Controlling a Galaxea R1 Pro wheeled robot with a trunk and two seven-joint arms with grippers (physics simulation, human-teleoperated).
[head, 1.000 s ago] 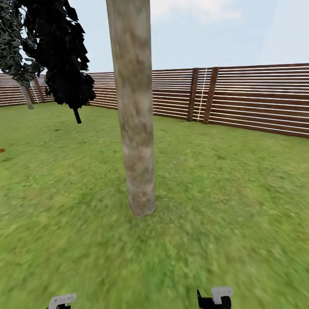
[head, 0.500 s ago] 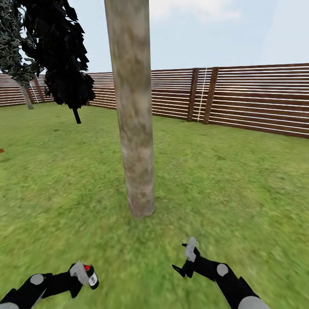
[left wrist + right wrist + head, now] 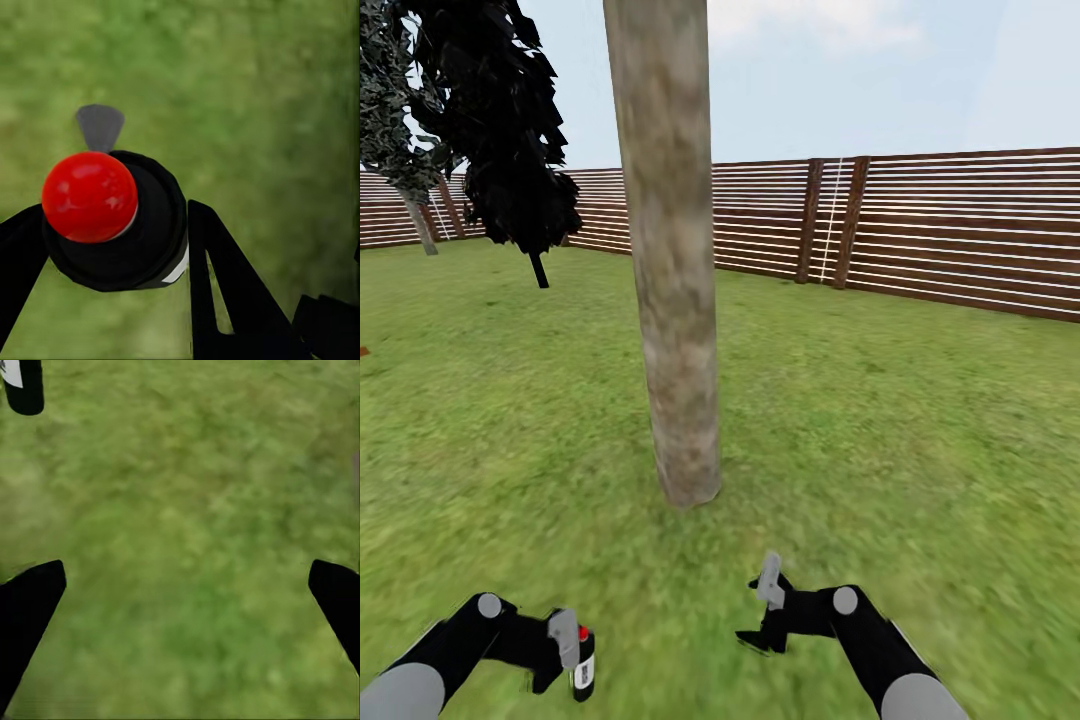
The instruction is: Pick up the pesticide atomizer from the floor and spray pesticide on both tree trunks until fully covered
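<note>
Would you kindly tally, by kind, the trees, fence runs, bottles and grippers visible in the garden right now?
Pale tree trunk close ahead: 1
Near-black tree: 1
Distant leafy tree by the fence: 1
Slatted wooden fence: 1
Pesticide atomizer with red top: 1
Grippers: 2, the left gripper shut on the atomizer, the right gripper open over the grass
Total: 7

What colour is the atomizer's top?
Red, on the atomizer; clearest in the left wrist view.
</note>
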